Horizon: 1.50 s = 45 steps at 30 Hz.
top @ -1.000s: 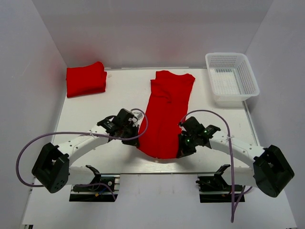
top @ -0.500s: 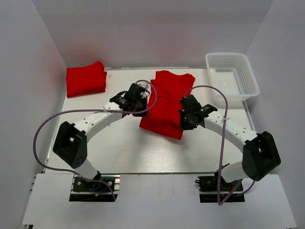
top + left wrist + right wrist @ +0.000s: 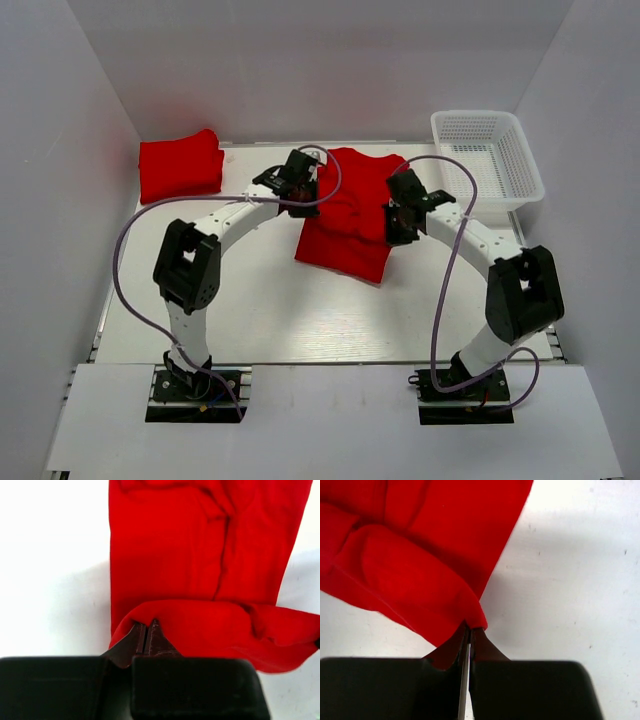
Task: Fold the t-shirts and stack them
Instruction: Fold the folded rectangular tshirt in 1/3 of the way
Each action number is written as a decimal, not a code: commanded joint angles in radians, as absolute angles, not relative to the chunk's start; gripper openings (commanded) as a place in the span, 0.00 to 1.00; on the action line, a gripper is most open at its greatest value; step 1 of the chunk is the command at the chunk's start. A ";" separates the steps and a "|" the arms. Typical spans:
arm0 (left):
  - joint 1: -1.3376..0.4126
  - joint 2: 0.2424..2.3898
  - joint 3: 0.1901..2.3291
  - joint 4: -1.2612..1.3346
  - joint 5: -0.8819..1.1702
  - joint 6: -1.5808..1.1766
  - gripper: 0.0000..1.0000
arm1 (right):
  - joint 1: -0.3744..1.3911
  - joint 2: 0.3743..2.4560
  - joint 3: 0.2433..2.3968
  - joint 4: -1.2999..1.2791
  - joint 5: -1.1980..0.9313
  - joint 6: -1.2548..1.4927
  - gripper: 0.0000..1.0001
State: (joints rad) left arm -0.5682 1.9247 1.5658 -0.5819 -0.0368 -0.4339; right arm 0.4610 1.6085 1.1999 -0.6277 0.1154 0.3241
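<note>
Top view: white table (image 3: pixel 250 300) between white walls (image 3: pixel 320 60); folded t-shirt (image 3: pixel 180 166) far left, basket (image 3: pixel 486 207) far right, central t-shirt (image 3: pixel 350 215) doubled, its hem carried farther back than before. Left wrist: left gripper (image 3: pixel 148 630) pinches the fold. Right wrist: right gripper (image 3: pixel 469 630) likewise clamps cloth.

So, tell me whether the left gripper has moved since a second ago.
Yes. The left gripper moved toward the back wall, now level with the basket.
</note>
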 commanded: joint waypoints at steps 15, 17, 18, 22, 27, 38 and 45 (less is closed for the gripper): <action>-0.497 2.109 1.790 -0.497 0.069 -0.388 0.00 | 0.357 1.807 1.405 -0.531 0.068 0.252 0.00; -0.497 2.123 1.802 -0.486 0.069 -0.388 0.00 | 0.345 1.830 1.425 -0.526 0.054 0.247 0.00; -0.497 2.138 1.813 -0.474 0.078 -0.388 0.00 | 0.345 1.844 1.431 -0.523 0.054 0.239 0.00; -0.477 2.196 1.861 -0.465 0.087 -0.388 0.00 | 0.324 1.885 1.473 -0.514 0.038 0.244 0.00; -0.468 2.261 1.939 -0.443 0.097 -0.400 0.01 | 0.302 1.977 1.567 -0.502 0.014 0.279 0.09; -0.371 2.268 2.141 -0.418 0.101 -0.439 1.00 | 0.225 2.024 1.816 -0.508 -0.090 0.393 0.90; -0.383 2.116 1.918 -0.479 0.135 -0.322 1.00 | 0.232 1.830 1.542 -0.474 -0.109 0.319 0.90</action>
State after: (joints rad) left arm -0.3542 2.2406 1.9820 -0.4561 0.0948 -0.3885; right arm 0.2249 1.9430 1.6344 -0.4969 -0.0765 0.3550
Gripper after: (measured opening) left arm 0.994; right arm 0.904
